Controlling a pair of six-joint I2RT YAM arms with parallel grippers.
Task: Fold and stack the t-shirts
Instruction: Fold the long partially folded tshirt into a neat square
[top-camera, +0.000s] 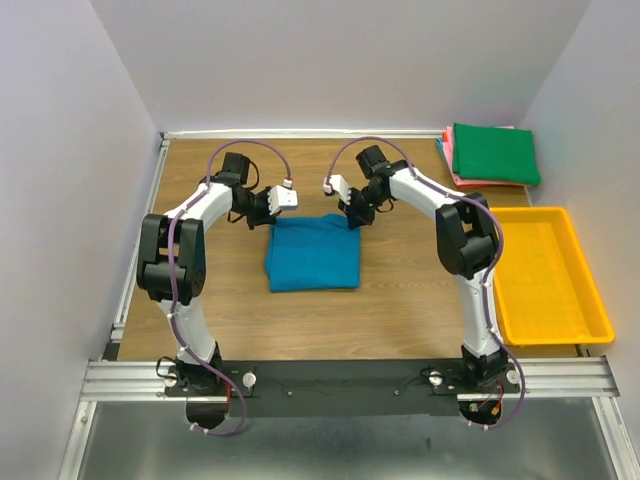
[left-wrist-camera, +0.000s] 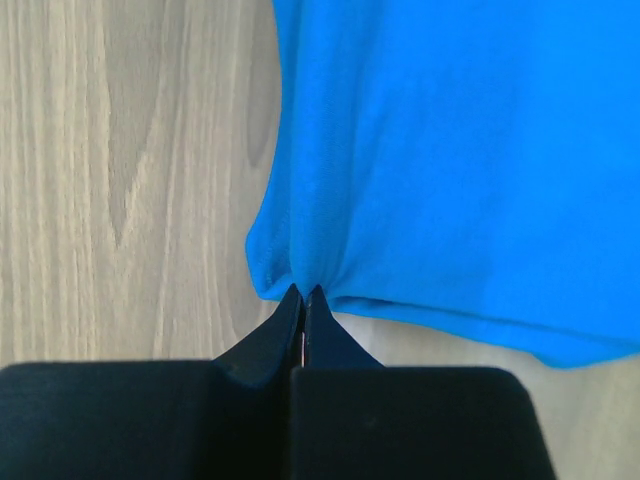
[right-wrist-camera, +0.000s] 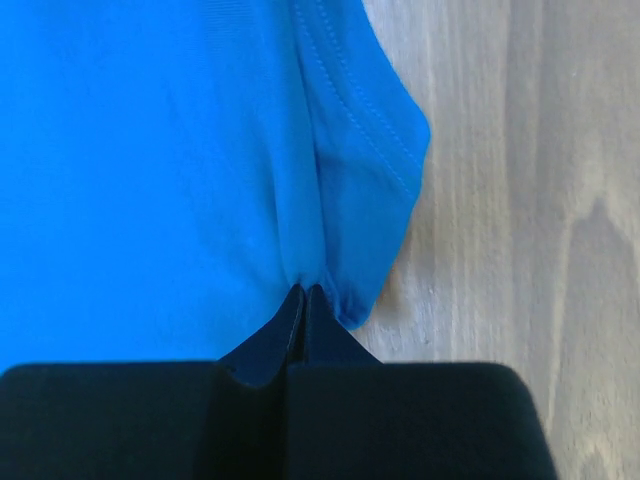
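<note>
From above, the folded teal-blue soft cloth t-shirt (top-camera: 313, 255) lies as a tidy rectangle mid-way across the wooden table (top-camera: 400, 300), between the two arms. The left gripper (top-camera: 268, 208) sits at its far left corner and the right gripper (top-camera: 352, 212) at its far right corner. In the table's far right corner, a folded dark green t-shirt (top-camera: 495, 153) tops a small stack, with pink folded cloth (top-camera: 452, 155) showing beneath it. The shallow yellow plastic tray (top-camera: 585, 285) along the right edge holds nothing that I can see.

In the left wrist view, the black jaws are pinched tight on a corner of the blue cloth, which puckers into the tips (a thin bite, so it may slip).

The right wrist view mirrors this: jaws closed on the opposite corner, just beside a stitched hem.

The step in hand looks like carrying or folding this shirt by its far corners. Doing it well calls for both arms rising together at an even height, the edge between them taut but not stretched, so the layers do not fall open before the shirt lands square on the stack
</note>
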